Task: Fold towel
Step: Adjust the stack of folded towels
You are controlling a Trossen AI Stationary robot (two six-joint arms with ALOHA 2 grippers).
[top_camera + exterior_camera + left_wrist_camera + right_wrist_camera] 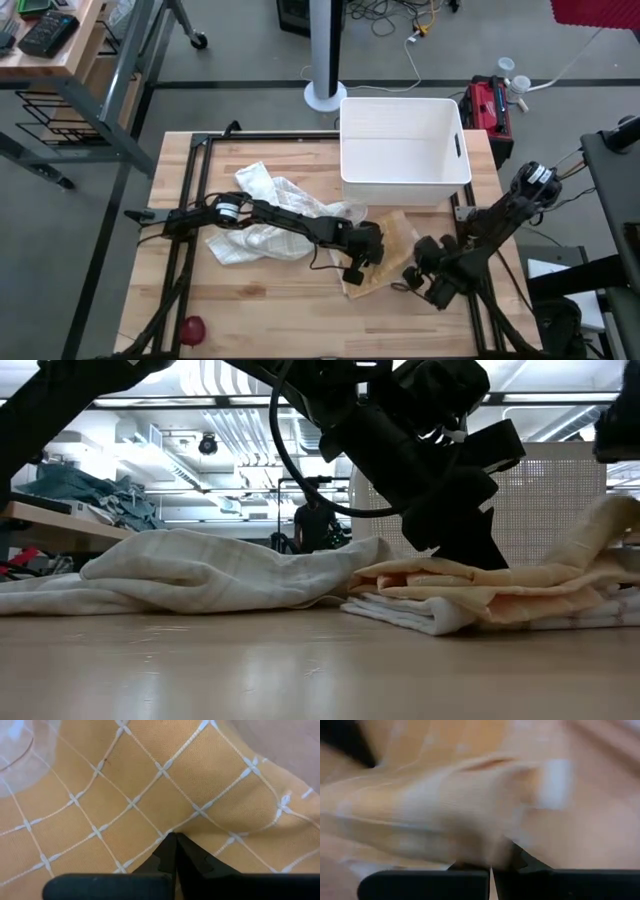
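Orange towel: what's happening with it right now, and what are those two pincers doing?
Left pincer shut, pressed on orange towel. Right pincer shut at its edge. Towel partly folded. White cloth bunched alongside.

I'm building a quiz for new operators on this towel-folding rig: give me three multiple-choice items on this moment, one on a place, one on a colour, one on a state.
1. Where is the white rectangular plastic bin?
A. at the table's far edge, right of centre
B. at the near left corner
C. on the floor

2. What colour is the grid-patterned towel under the left gripper?
A. blue
B. tan-orange
C. green

3. How do the left gripper's fingers stand?
A. wide open
B. shut
C. out of view

Answers: 1 A, the high view shows the bin at the far edge; 2 B, the left wrist view shows orange cloth with white lines; 3 B, the fingertips meet over the cloth.
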